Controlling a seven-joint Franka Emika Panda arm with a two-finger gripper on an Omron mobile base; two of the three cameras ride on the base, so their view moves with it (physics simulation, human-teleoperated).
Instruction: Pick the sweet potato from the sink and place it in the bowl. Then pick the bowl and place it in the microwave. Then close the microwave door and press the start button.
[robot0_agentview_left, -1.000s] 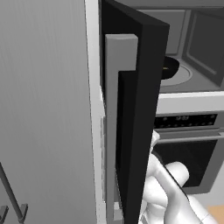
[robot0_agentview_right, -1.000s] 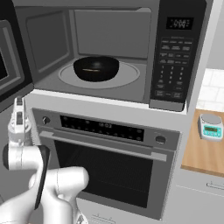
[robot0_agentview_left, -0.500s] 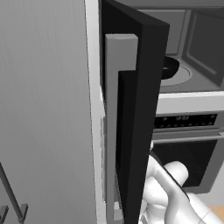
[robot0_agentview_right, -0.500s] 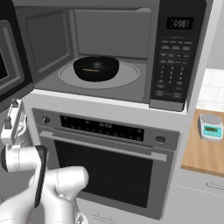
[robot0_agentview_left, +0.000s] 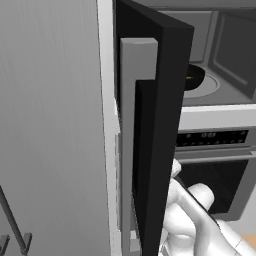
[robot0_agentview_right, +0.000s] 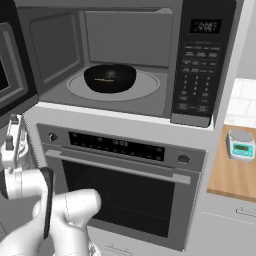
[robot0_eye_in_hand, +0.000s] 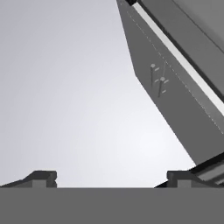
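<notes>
The microwave (robot0_agentview_right: 120, 30) stands open, and the shallow black bowl (robot0_agentview_right: 110, 77) sits on its round turntable (robot0_agentview_right: 150, 85). A thin orange streak in the bowl may be the sweet potato (robot0_agentview_right: 106, 80), too small to be sure. The bowl's rim (robot0_agentview_left: 192, 77) peeks out past the microwave door (robot0_agentview_left: 150, 125), which swings out to the left. My gripper (robot0_agentview_right: 15, 125) points up just below the door's (robot0_agentview_right: 12, 60) lower edge, at the far left. In the hand view the gripper (robot0_eye_in_hand: 111, 178) is open, its fingertips (robot0_eye_in_hand: 43, 177) wide apart with nothing between them.
Below the microwave is an oven (robot0_agentview_right: 125, 190) with a control strip and a knob (robot0_agentview_right: 183, 159). The keypad panel (robot0_agentview_right: 200, 60) is right of the cavity. A small kitchen scale (robot0_agentview_right: 241, 145) sits on the wooden counter (robot0_agentview_right: 232, 175). A tall grey cabinet side (robot0_agentview_left: 50, 125) bounds the left.
The hand has turned a little and shifted slightly beneath the door's lower edge. The door and the bowl have not moved.
</notes>
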